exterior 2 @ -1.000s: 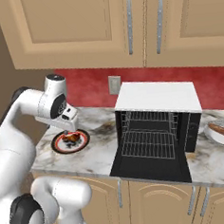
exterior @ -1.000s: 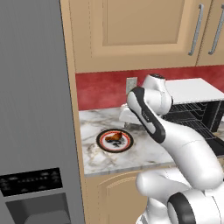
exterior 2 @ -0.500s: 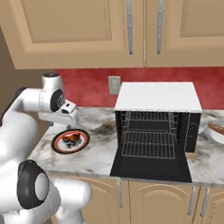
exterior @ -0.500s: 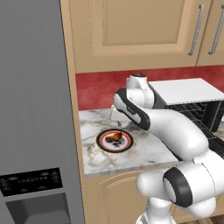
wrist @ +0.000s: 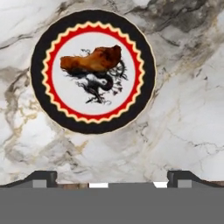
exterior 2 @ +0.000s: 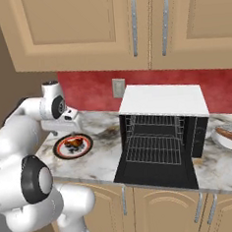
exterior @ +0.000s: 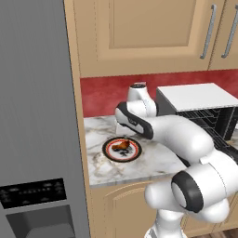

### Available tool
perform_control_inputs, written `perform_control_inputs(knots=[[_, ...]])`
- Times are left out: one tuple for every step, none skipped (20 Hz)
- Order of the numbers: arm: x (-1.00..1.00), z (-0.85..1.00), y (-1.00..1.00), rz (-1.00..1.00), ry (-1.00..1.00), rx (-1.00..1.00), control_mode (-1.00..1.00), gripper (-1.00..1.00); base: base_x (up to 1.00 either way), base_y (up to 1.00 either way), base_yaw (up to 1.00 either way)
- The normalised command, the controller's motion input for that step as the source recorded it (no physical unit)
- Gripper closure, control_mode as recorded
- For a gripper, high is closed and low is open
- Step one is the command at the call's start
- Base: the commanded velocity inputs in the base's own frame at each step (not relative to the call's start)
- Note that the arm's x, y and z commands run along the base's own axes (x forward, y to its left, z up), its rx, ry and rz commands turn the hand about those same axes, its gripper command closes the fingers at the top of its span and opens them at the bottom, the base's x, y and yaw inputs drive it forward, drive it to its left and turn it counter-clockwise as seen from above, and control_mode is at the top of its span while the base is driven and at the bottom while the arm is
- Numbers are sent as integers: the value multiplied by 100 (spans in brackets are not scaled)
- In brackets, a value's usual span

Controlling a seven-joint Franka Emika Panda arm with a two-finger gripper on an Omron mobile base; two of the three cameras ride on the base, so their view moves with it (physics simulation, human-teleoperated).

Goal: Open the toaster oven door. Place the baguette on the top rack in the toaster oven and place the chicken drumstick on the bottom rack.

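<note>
The chicken drumstick lies on a round plate with a black and red rim, on the marble counter left of the toaster oven. My gripper hangs just above the plate's edge, open, with nothing between its fingertips. The drumstick sits just beside the gripper. The toaster oven door lies folded down flat. Inside are the top rack and the bottom rack, both bare. The baguette rests on a white plate right of the oven.
A tall grey fridge stands close on the left of the counter. Wooden wall cabinets hang above, and a red backsplash with a socket runs behind. The open oven door overhangs the counter's front edge.
The arm has swung left and folded over, bringing the hand down over the drumstick's plate. The jaws stayed open and the oven door stayed down.
</note>
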Motion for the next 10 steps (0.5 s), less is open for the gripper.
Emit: perform_control_inputs(knots=[[11, -32, 0, 19, -3, -3, -100, -100, 0, 0, 0], [8, -26, 0, 21, -4, -3, -100, -100, 0, 0, 0], [1, -26, 0, 23, -3, -3, -100, -100, 0, 0, 0], [0, -19, 0, 22, -2, -3, -100, -100, 0, 0, 0], [0, -19, 0, 21, -2, -2, -100, -100, 0, 0, 0], [0, -19, 0, 17, -1, -1, -100, -100, 0, 0, 0], [0, -17, 0, 14, 0, 0, -100, -100, 0, 0, 0], [1, -16, 0, 11, -1, 0, -100, -100, 0, 0, 0], [11, -16, 0, 9, -1, 0, -100, -100, 0, 0, 0], [14, -16, 0, 4, 0, 0, -100, -100, 0, 0, 0]])
